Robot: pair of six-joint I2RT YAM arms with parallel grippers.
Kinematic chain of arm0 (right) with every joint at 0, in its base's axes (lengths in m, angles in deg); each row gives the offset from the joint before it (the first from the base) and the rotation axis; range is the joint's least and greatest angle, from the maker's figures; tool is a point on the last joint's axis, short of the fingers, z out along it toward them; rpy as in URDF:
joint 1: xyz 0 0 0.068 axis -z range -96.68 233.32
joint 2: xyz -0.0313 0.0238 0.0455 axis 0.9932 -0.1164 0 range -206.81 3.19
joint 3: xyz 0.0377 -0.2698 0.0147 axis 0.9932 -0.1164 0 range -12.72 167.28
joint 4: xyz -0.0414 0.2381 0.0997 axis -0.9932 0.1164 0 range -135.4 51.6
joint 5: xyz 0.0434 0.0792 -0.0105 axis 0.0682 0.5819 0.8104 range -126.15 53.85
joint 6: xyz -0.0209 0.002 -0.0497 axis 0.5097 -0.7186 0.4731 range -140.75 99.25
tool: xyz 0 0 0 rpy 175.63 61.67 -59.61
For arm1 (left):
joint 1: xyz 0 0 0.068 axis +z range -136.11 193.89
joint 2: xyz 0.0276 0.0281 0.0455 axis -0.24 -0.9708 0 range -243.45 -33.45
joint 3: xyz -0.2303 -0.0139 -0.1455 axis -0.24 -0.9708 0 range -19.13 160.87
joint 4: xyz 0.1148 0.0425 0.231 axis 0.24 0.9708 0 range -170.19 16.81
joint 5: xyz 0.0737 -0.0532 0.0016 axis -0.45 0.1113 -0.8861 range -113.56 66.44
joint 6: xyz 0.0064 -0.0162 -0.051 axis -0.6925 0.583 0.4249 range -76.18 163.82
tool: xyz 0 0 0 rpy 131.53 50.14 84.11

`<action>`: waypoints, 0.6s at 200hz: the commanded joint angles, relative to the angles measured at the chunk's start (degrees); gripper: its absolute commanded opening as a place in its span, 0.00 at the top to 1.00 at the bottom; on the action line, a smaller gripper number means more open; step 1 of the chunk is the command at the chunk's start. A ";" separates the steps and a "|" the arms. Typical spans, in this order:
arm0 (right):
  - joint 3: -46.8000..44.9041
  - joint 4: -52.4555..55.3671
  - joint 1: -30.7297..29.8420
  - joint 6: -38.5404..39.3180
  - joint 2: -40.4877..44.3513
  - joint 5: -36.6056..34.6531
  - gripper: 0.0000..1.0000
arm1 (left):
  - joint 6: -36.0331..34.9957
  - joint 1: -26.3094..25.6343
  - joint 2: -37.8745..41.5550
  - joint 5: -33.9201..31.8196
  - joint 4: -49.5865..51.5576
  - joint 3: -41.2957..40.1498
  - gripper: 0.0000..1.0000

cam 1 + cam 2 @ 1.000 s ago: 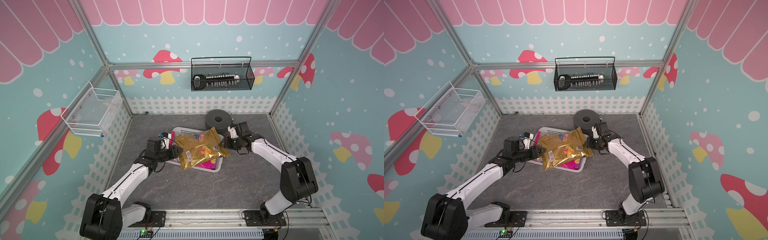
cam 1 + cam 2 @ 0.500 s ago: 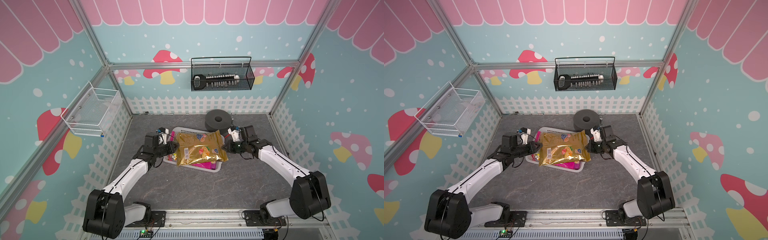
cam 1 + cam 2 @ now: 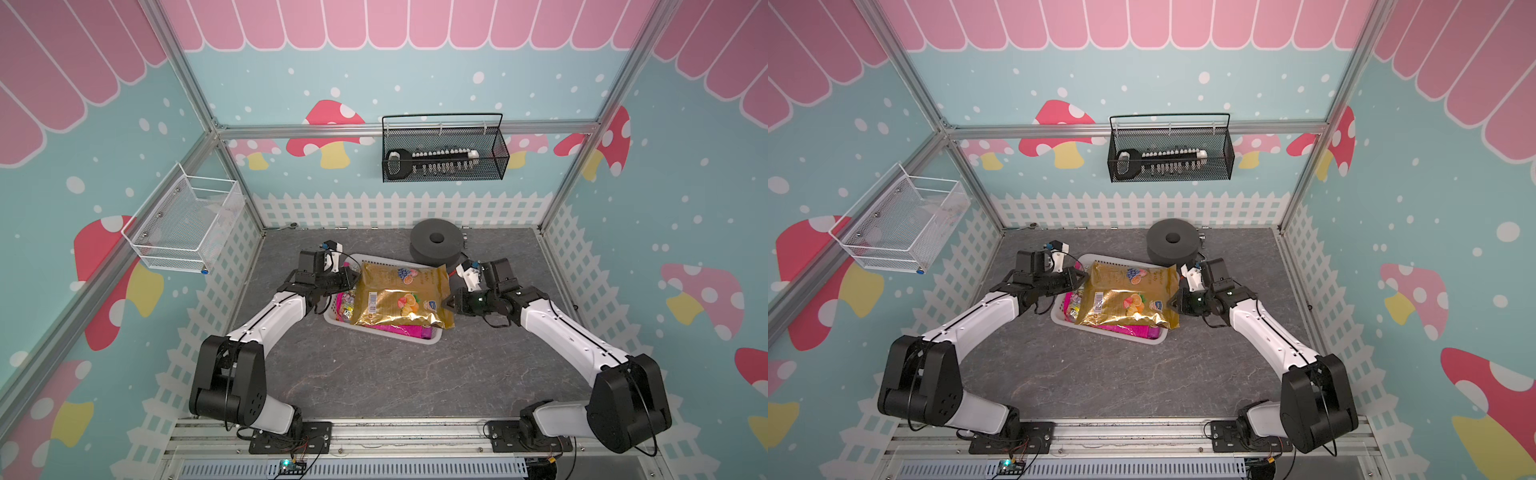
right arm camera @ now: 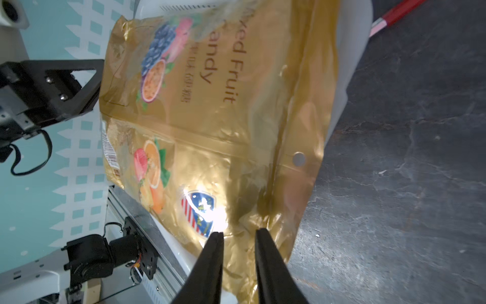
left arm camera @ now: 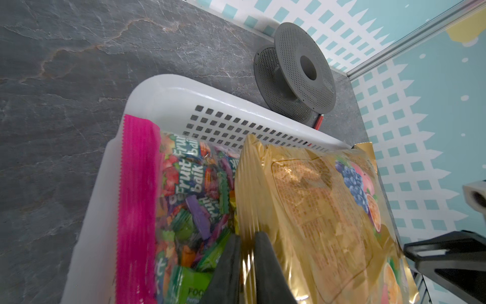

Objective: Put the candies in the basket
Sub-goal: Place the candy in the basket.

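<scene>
Gold bag (image 3: 401, 297) flatter over the basket (image 5: 178, 94) than before; left jaws tight on its edge, right jaws apart.

We count two grippers, the left gripper (image 5: 247, 237) and the right gripper (image 4: 239, 233). Two candy bags show: one gold bag (image 3: 401, 297) between the left fingers (image 5: 265, 252), one magenta bag (image 5: 136, 200) just beside them. One white basket (image 5: 168, 92) lies under both. Beyond the fingertips we count one grey spool (image 3: 435, 241) and one red stick (image 4: 397, 11). Far from the fingers hang two wall baskets: one white wire basket (image 3: 178, 232), one black mesh basket (image 3: 444, 176).
</scene>
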 commanded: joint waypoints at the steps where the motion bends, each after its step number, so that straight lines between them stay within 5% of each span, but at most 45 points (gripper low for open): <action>1: 5.47 5.67 -0.33 3.15 2.50 -2.70 0.66 | -2.13 0.52 0.95 -1.30 -0.31 1.91 0.79; 32: 4.45 7.15 -0.33 4.11 1.74 -7.49 0.42 | -3.96 1.90 3.33 -1.42 0.16 1.44 0.71; 57: 2.32 6.75 -0.33 4.27 -0.71 -6.65 0.58 | -4.80 2.67 5.48 -1.19 0.12 0.49 0.66; 120: -2.75 1.92 -0.40 3.04 -3.18 1.25 0.59 | -6.61 3.21 6.93 -2.23 1.12 -1.72 0.60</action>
